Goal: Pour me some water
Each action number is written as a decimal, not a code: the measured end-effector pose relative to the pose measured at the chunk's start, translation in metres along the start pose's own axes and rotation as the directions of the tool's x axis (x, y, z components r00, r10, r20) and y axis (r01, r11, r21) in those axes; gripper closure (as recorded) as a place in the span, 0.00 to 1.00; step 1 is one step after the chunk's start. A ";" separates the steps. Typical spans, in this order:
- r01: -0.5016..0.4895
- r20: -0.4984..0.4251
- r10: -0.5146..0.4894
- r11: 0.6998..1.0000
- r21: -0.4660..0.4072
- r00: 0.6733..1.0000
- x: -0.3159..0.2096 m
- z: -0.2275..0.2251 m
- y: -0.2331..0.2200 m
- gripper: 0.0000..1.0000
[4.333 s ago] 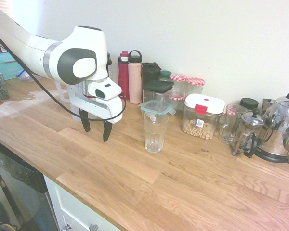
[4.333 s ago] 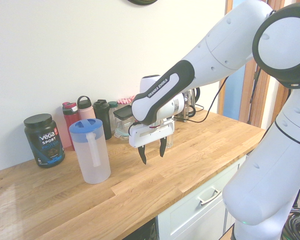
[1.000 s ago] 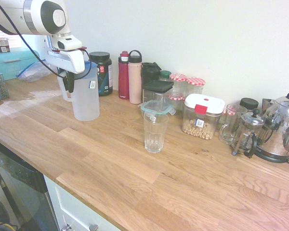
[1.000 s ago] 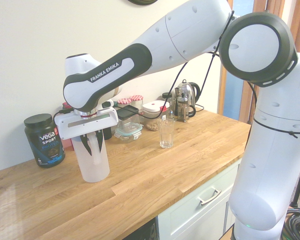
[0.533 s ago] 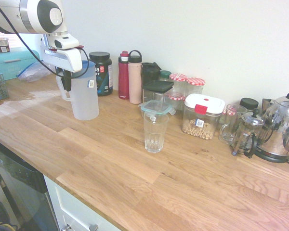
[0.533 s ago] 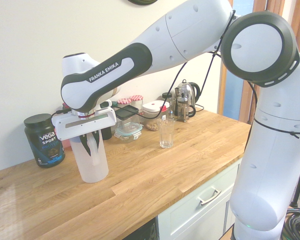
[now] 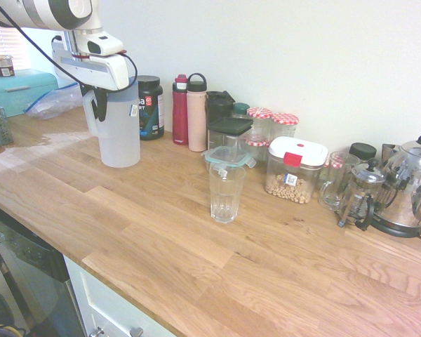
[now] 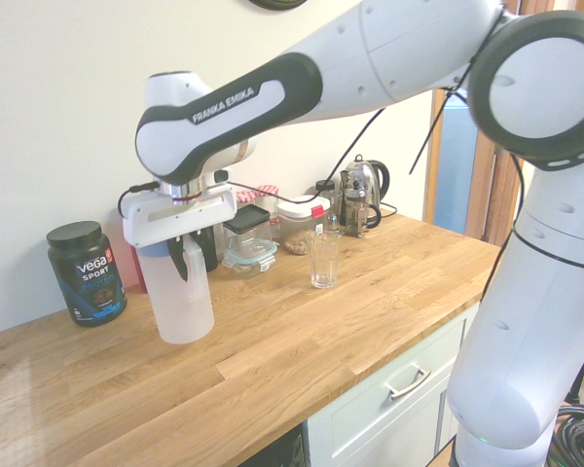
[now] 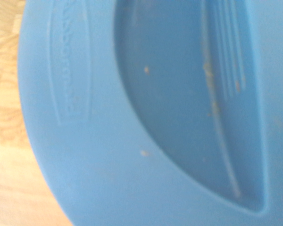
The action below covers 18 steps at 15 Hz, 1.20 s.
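Note:
A tall frosted-white pitcher [image 7: 121,137] [image 8: 183,297] stands upright at the left part of the wooden counter [image 7: 196,246], its base at or just above the wood. My gripper [image 7: 98,107] [image 8: 179,259] comes down from above and is shut on the pitcher's side handle. The wrist view is filled by the pitcher's blue lid [image 9: 132,113]. The water cannot be made out through the frosted wall. An empty clear drinking glass [image 7: 226,191] [image 8: 322,259] stands further along the counter, well apart from the pitcher.
Along the wall stand a black tub [image 7: 150,107], a red bottle [image 7: 180,110], a pink bottle [image 7: 196,112], dark containers, red-lidded jars [image 7: 283,126], a box of nuts [image 7: 295,170], a French press [image 7: 362,193] and a steel kettle [image 7: 410,184].
The fingers have closed on the pitcher's handle. The pitcher now sits slightly higher in both exterior views, and the wrist has risen with it.

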State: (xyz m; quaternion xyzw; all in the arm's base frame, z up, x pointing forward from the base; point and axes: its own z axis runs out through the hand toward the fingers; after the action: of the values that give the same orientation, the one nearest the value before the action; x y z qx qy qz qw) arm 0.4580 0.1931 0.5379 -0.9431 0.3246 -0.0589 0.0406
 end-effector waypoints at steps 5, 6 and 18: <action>0.273 0.024 -0.272 0.960 -0.065 0.962 0.040 -0.055 0.099 1.00; 0.328 0.029 -0.327 0.943 -0.062 0.945 0.053 -0.066 0.124 1.00; 0.494 0.034 -0.493 0.868 -0.044 0.870 0.230 -0.135 0.317 1.00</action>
State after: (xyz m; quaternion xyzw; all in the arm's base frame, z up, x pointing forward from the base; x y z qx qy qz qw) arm 0.4267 -0.2031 0.6544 -0.9961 0.0742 -0.0485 0.0034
